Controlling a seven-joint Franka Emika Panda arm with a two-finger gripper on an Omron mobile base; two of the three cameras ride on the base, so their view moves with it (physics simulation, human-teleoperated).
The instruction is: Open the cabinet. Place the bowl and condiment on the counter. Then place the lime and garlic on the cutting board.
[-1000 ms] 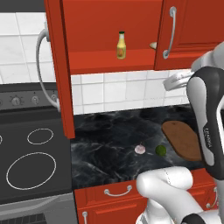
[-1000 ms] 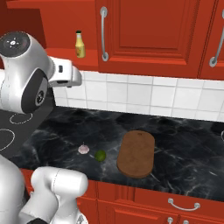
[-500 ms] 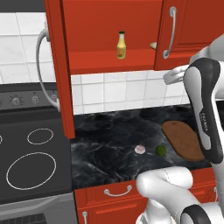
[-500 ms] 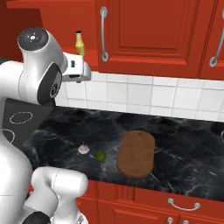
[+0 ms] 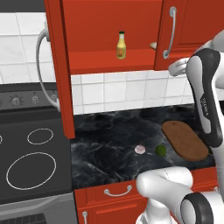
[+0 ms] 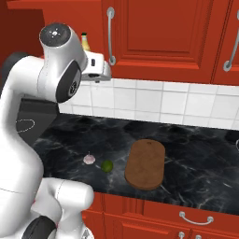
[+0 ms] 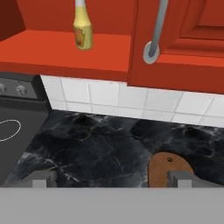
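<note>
The red cabinet [image 5: 109,26] has its left door [image 5: 57,65] swung open and its right door [image 5: 183,22] shut. On its shelf stands the yellow condiment [image 5: 121,45] [image 7: 82,30]; a beige sliver of the bowl [image 5: 152,45] peeks from behind the shut door. Garlic [image 5: 140,149] [image 6: 88,159] and lime [image 5: 160,150] [image 6: 107,165] lie on the black counter [image 5: 105,144], just left of the cutting board [image 5: 183,140] [image 6: 145,163] [image 7: 168,168]. My gripper [image 7: 111,179] [image 6: 103,71] hangs open and empty just below the shut door's lower edge, near its handle [image 7: 155,35].
A dark stovetop [image 5: 30,166] with white rings lies left of the counter, with knobs behind it. The open door juts out over the stove's right edge. Red drawers [image 6: 196,217] run under the counter. White tiles back the wall.
The arm has swung up and toward the shut right door, bringing the hand closer under the cabinet. The jaws stayed open. Nothing on the shelf or counter moved.
</note>
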